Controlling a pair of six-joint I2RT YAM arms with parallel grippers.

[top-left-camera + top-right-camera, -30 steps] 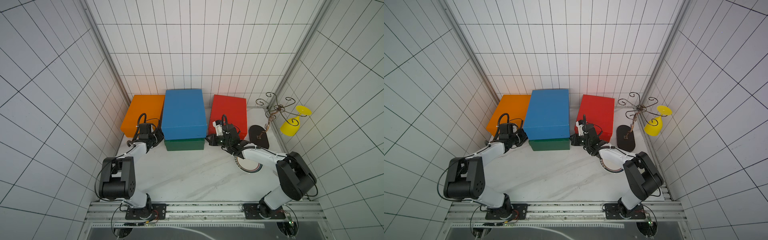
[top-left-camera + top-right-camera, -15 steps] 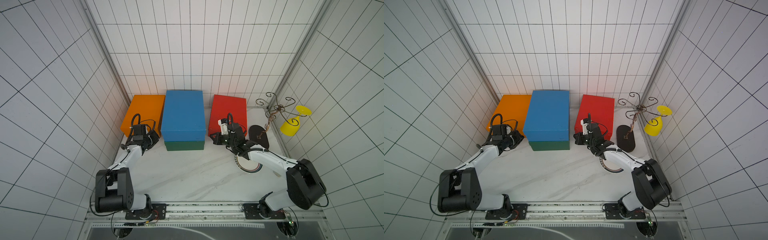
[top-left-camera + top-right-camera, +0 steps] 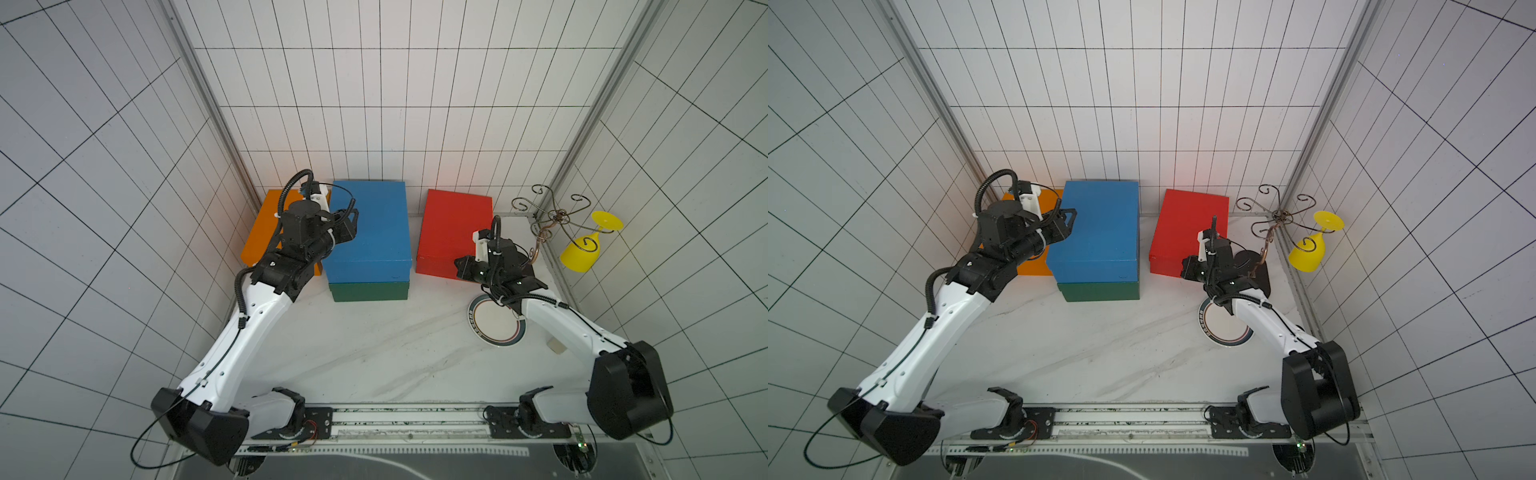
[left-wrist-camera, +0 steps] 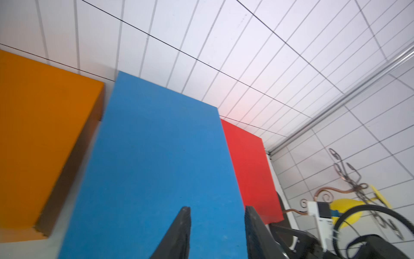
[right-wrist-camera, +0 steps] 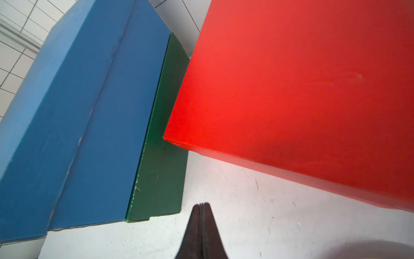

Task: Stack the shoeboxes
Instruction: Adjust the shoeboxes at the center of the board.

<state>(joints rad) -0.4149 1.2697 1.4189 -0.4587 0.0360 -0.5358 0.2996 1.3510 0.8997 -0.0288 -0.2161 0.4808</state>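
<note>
One stacking step is done: the blue box (image 3: 370,226) lies on the green box (image 3: 369,291), right beneath our left gripper (image 4: 217,208), whose jaws stand spread and empty over the lid. The orange box (image 4: 44,134) beside that gripper and the red box (image 5: 291,89) just ahead of our right gripper (image 5: 201,205), jaws pressed together on nothing, sit unstacked, so we judge two remain. Blue hides most of the green, and our spread jaws do not touch the lid.
</note>
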